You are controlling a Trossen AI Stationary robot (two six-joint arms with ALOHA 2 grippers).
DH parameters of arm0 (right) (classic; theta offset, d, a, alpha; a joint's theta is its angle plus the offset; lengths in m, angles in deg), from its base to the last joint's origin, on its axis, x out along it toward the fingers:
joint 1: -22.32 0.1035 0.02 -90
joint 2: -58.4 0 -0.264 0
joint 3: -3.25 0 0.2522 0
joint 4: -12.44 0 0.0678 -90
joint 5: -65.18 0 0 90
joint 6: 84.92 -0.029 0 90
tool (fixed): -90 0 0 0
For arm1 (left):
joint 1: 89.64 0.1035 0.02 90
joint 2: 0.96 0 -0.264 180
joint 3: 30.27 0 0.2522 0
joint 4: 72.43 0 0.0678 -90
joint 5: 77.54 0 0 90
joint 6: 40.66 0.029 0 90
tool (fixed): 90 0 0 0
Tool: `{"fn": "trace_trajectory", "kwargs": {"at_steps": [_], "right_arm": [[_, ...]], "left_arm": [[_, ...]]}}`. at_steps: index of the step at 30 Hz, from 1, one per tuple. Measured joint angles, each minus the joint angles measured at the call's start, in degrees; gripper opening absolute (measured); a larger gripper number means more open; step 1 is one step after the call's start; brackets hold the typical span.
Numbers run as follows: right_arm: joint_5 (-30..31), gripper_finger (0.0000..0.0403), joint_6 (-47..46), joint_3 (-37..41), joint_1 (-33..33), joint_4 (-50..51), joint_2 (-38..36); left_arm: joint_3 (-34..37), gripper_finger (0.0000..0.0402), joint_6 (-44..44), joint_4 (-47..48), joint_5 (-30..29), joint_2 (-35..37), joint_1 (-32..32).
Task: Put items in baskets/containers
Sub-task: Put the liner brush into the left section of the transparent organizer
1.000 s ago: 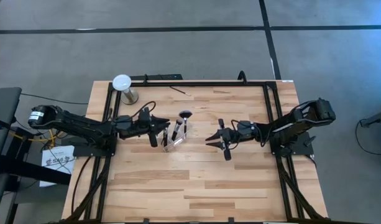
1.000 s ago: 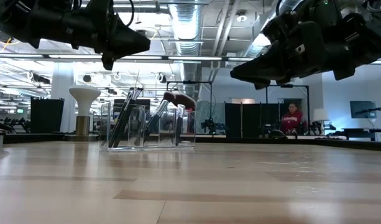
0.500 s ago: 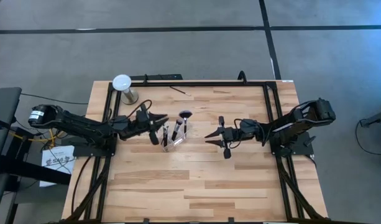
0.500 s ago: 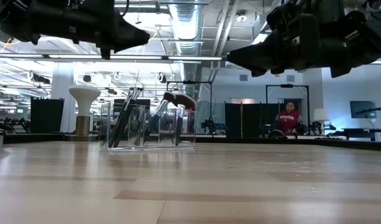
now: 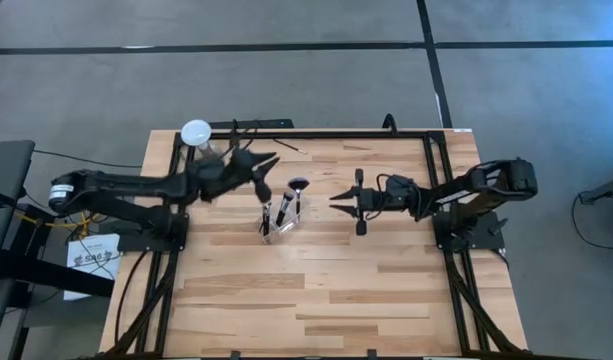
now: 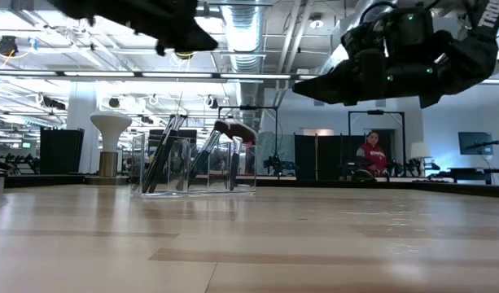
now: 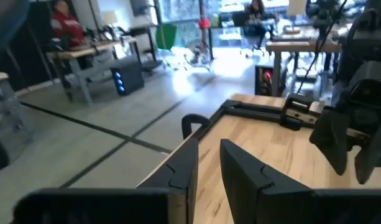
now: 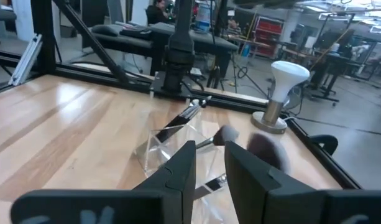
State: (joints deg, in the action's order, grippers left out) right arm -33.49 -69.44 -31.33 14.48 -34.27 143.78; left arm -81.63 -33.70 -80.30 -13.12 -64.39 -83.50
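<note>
A small clear container (image 5: 279, 218) stands on the table's middle, left of centre, with several thin brushes leaning in it, one with a dark fan head (image 5: 298, 185). One more thin brush (image 5: 290, 147) lies flat near the far edge. My left gripper (image 5: 268, 160) hangs high above the table, beyond the container toward the far edge, its fingers (image 7: 189, 167) a narrow gap apart with nothing between them. My right gripper (image 5: 336, 200) hovers level to the container's right, pointing at it, also narrowly open with nothing in the gap (image 8: 210, 165).
A white-domed stand (image 5: 198, 135) on a metal base sits at the far left corner. A black frame rail (image 5: 316, 130) runs along the far edge and down both sides. Bare wood spreads over the near half of the table (image 5: 316, 300).
My left gripper has risen from beside the container and swung toward the far edge, rolling as it went. My right gripper has slid a little toward the far edge, staying level. The container and its brushes have stayed put.
</note>
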Motion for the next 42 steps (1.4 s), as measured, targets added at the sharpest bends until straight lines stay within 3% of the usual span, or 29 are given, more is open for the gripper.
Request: {"fn": "trace_trajectory", "kwargs": {"at_steps": [5,11,16,22,25,29,36,42], "right_arm": [[-4.1,0.0075,-2.1,-0.7,-4.2,-0.2,0.0],[-7.9,0.0075,-5.7,-1.1,-6.2,0.4,0.0],[-8.4,0.0075,-7.5,-1.1,-4.6,5.6,0.0],[-8.2,0.0075,-8.0,-1.1,-1.6,10.6,0.0],[-7.8,0.0075,-9.3,-1.1,-0.1,11.0,0.0],[-7.8,0.0075,-10.4,-1.1,1.4,11.2,0.0],[-6.4,0.0075,-14.0,-1.1,3.2,11.2,0.0],[-6.2,0.0075,-14.1,-1.1,5.2,11.2,0.0]], "left_arm": [[-7.5,0.007,-0.8,6.8,13.4,-5.1,10.0],[-13.4,0.0071,0.1,12.4,23.1,-11.3,18.8],[-20.5,0.0072,0.7,19.2,24.5,-17.5,22.3],[-27.8,0.0072,2.4,24.2,24.7,-24.0,21.9],[-30.6,0.0072,3.4,25.2,24.7,-26.1,22.8],[-36.7,0.0068,4.1,33.4,24.6,-29.4,25.9],[-44.9,0.0059,11.7,43.0,26.9,-34.2,31.1],[-48.2,0.0068,15.8,43.9,30.3,-38.6,34.7]]}}
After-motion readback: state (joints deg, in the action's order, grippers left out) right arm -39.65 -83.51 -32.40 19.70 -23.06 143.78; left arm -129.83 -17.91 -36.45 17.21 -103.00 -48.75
